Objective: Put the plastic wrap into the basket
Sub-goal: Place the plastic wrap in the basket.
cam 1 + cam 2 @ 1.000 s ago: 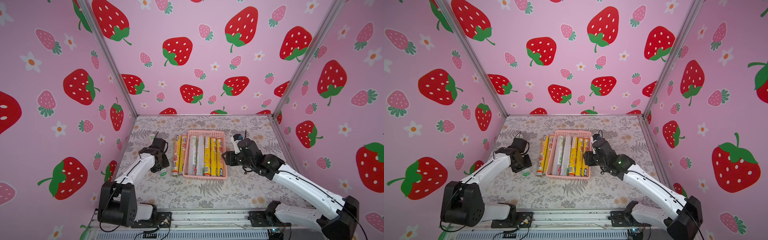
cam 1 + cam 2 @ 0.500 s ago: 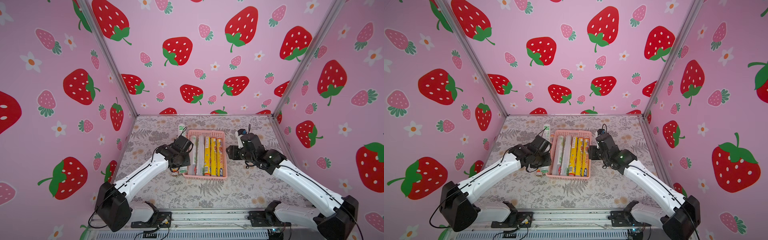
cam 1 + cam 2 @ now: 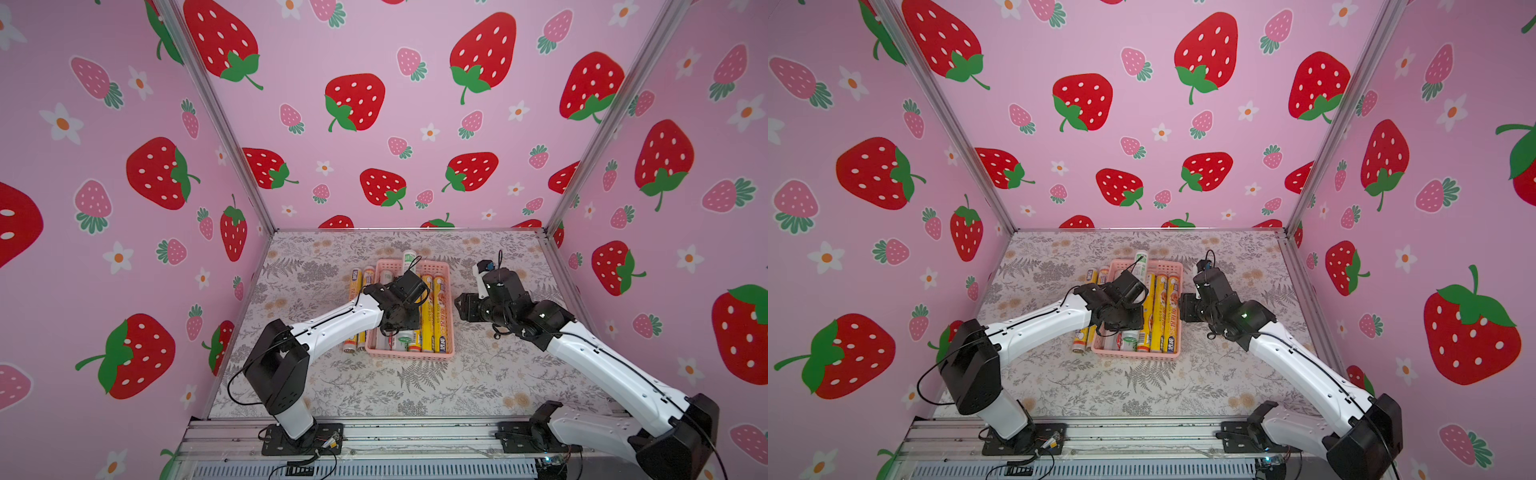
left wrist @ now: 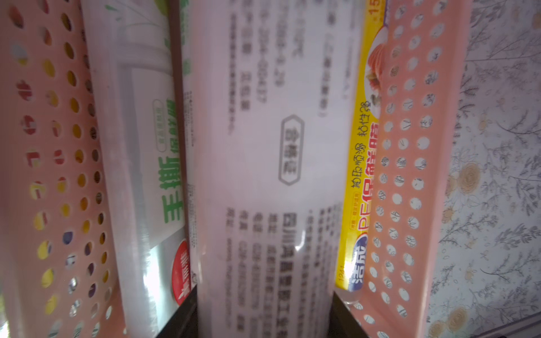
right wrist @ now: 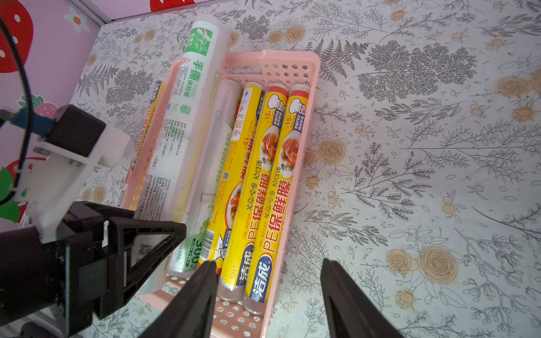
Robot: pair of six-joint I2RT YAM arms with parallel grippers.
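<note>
From where I'm standing, in both top views the left gripper (image 3: 397,322) is clamped on a white roll (image 3: 409,257) of plastic wrap. It's tilted over the basket (image 3: 415,355), far end poking past the far rim. Two yellow rolls (image 3: 1091,276) lie on the table just outside the left wall. Left wrist view: both fingers (image 4: 175,319) pinch that roll, with other rolls tight on either side. Right wrist view: the right gripper (image 5: 268,281) gapes empty over the near corner, three yellow rolls (image 5: 263,181) sit inside, and there's open table (image 5: 424,175) on the basket's right side.

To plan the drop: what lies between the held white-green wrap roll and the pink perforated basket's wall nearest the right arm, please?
One translucent white roll and three yellow rolls, seen in the right wrist view.
</note>
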